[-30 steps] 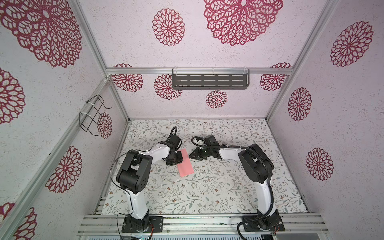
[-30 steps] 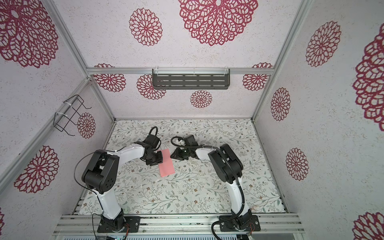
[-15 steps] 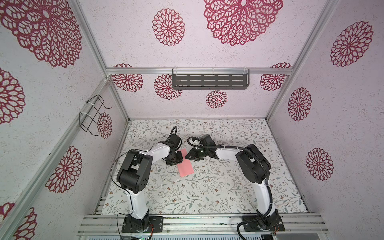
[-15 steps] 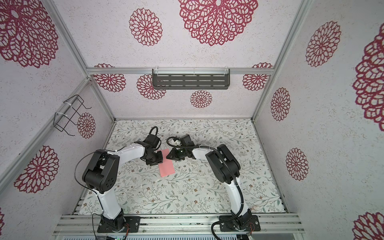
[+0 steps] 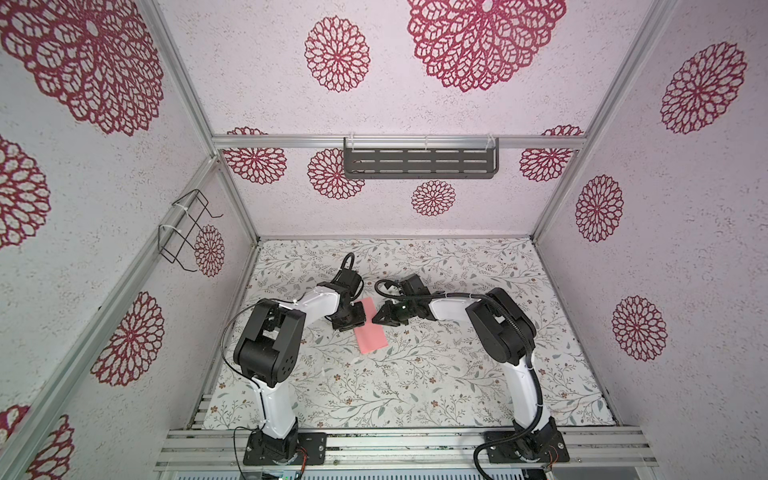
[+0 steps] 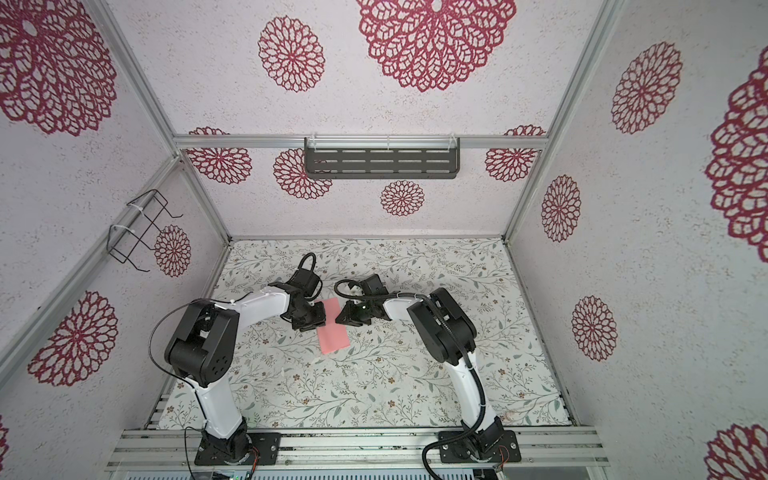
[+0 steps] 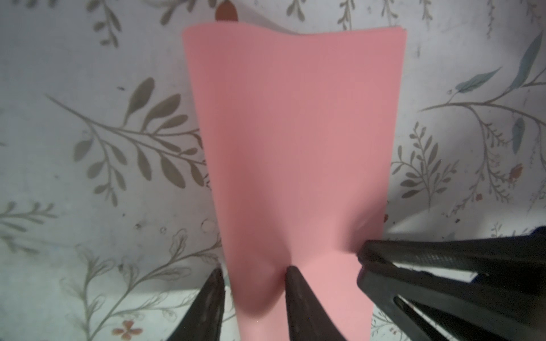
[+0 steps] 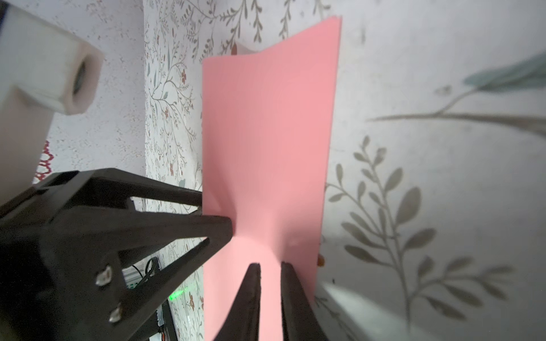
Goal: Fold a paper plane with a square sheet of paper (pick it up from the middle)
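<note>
Obs.: the square sheet of paper [image 5: 371,337], salmon pink, is doubled into a long rectangle and sits just to 9 o'clock of the centre of the floral table cover [image 5: 457,374]. In both top views the sheet [image 6: 333,338] runs roughly 12 to 6 o'clock. Its 6 o'clock end is free of both tools; its 12 o'clock half sits between them. There the left gripper [image 5: 360,317] comes in at the 9 o'clock long edge and the right gripper [image 5: 375,321] at the 3 o'clock long edge, tips near each other across the paper's width. In the left wrist view the left gripper [image 7: 254,270] is released, jaws partly apart and astride the sheet's long edge. One finger [image 7: 295,298] presses the pink face and dimples it; the other finger [image 7: 211,307] sits just off the edge. The right wrist view agrees: the left gripper [image 8: 217,211] has one finger in front of the paper and one passing behind it. The right gripper [image 8: 270,265] is slightly open at the opposite long edge of the sheet [image 8: 266,133], with only a sliver of pink between its fingers, and the paper puckers toward the left gripper's finger. From the left wrist, the right gripper [image 7: 360,262] has its tips close together at the paper's edge. The far short edge of the sheet [image 7: 295,133] bows a little and shows stacked layers. Whether the 12 o'clock end is clear of the cover: cannot tell.
</note>
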Controlling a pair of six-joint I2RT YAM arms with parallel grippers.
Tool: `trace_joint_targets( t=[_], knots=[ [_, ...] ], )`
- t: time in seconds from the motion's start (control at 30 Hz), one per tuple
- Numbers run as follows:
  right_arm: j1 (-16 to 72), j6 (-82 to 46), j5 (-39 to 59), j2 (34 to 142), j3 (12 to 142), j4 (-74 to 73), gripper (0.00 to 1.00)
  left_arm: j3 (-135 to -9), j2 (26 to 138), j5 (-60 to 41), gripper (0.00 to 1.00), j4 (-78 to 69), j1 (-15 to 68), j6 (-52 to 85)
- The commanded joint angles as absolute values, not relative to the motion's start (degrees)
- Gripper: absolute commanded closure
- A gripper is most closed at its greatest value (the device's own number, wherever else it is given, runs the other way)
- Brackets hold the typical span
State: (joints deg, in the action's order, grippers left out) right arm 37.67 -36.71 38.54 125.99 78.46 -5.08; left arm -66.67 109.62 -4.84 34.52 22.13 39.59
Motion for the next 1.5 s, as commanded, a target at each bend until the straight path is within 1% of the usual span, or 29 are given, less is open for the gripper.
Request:
trace_joint_targets(
  t=[0.0, 0.13, 0.27, 0.4, 0.5, 0.57, 0.63, 0.73, 0.87, 1.0, 1.13, 1.27, 1.47],
  knots=[
    [37.9, -33.7, 34.1, 127.0, 76.2, -0.1, 0.82, -61.5, 119.2, -3.6, 0.61, 39.3, 22.6, 39.5],
    [37.9, -32.9, 32.8, 127.4, 75.8, 1.8, 0.82, -65.2, 113.4, -5.9, 0.58, 41.2, 21.5, 40.8],
    [37.9, -32.0, 31.5, 128.2, 76.4, 4.6, 0.83, -67.8, 102.9, -7.1, 0.50, 41.6, 19.4, 42.7],
    [37.9, -31.7, 30.6, 129.1, 76.9, 6.5, 0.83, -65.1, 94.5, -10.2, 0.47, 38.0, 16.8, 45.0],
    [37.9, -31.6, 29.6, 129.3, 77.2, 7.8, 0.83, -58.4, 89.5, -15.0, 0.49, 28.4, 15.6, 47.2],
    [37.9, -31.5, 28.9, 129.4, 77.5, 8.8, 0.84, -55.3, 88.3, -19.4, 0.53, 22.4, 15.4, 48.8],
    [37.9, -31.4, 28.5, 129.5, 77.6, 9.4, 0.84, -53.3, 88.8, -22.8, 0.56, 17.6, 15.4, 50.0],
    [37.9, -31.6, 28.1, 129.8, 77.9, 10.0, 0.85, -50.8, 91.0, -28.1, 0.64, 10.2, 15.6, 52.2],
    [37.9, -31.8, 27.5, 129.9, 78.1, 10.4, 0.85, -50.0, 94.5, -30.2, 0.75, 6.0, 15.8, 53.2],
    [37.9, -31.8, 27.8, 130.4, 78.7, 11.4, 0.85, -50.7, 98.2, -29.6, 0.82, 7.0, 15.8, 52.7],
    [37.9, -31.3, 27.0, 130.7, 79.1, 13.0, 0.85, -50.6, 100.8, -26.8, 0.86, 9.0, 15.6, 52.2],
    [37.9, -31.1, 26.5, 130.9, 79.2, 13.9, 0.85, -49.5, 102.2, -24.7, 0.87, 10.7, 14.9, 51.9],
    [37.9, -29.8, 25.0, 131.3, 79.7, 15.9, 0.85, -47.3, 101.3, -20.3, 0.88, 13.6, 13.8, 50.0]
  ],
)
